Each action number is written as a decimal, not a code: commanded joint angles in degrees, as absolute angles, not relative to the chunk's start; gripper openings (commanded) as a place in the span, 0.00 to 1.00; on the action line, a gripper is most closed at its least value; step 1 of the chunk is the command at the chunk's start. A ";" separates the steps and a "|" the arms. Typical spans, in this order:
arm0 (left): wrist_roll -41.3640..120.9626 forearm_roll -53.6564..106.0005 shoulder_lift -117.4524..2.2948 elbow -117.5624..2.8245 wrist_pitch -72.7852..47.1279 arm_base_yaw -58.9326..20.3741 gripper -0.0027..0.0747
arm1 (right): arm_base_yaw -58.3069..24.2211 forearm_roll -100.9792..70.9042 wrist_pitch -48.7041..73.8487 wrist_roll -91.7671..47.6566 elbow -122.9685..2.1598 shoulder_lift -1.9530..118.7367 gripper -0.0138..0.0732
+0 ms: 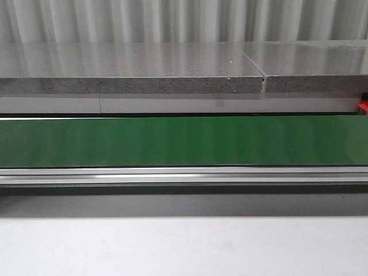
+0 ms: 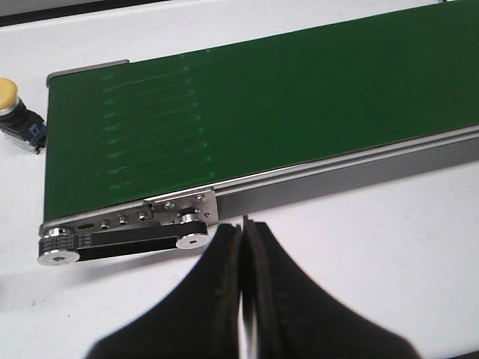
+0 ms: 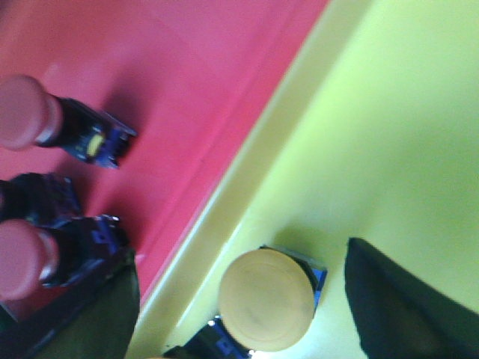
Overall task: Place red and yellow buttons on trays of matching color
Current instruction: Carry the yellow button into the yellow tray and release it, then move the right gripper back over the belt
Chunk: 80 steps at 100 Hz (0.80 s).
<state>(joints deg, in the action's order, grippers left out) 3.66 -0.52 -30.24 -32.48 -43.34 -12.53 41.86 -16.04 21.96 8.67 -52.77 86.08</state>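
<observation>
The right tool [image 3: 239, 299] stands with its jaws apart above the yellow tray [image 3: 404, 112], its two fingers flanking a yellow button [image 3: 266, 299] that stands cap-up on the tray floor; whether the pads touch the button cannot be told. The step in hand appears to be the placing of this button in its matching tray, so the next move calls for a straight lift with the jaws kept wide so neither finger drags the button. The tray's raised rim runs just beside the button, and beyond it the red tray [image 3: 165, 67] carries three red buttons [image 3: 30, 112], [image 3: 26, 262] lying on their sides; one finger hangs over that rim, so sideways travel toward the red tray offers little room. The left tool [image 2: 243, 299] is closed on nothing, poised over the white table [image 2: 374, 247] just beside the end of the green conveyor belt [image 2: 262, 105]. A second yellow button [image 2: 11, 101] stands on the table past the belt's end, well apart from this tool. The front view shows the belt bare.
</observation>
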 commanded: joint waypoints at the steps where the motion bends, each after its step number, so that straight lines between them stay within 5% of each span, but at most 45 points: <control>1: 3.02 0.00 -30.31 -34.07 -39.82 -12.99 0.01 | 41.89 -15.13 20.08 8.09 -54.14 81.19 0.81; 18: 3.02 0.00 -30.31 -34.07 -39.82 -12.99 0.01 | 38.78 -14.70 20.67 4.92 -54.14 75.74 0.67; 42: 3.02 0.00 -30.31 -34.07 -39.82 -12.99 0.01 | 28.79 -14.56 22.04 -0.42 -54.14 70.58 0.07; 80: 3.02 0.00 -30.31 -34.07 -39.82 -12.99 0.01 | 10.37 -6.15 25.71 -2.95 -54.14 67.10 0.08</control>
<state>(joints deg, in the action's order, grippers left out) 3.66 -0.52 -30.24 -32.48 -43.34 -12.53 13.35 -9.09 27.22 -2.10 -52.77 69.46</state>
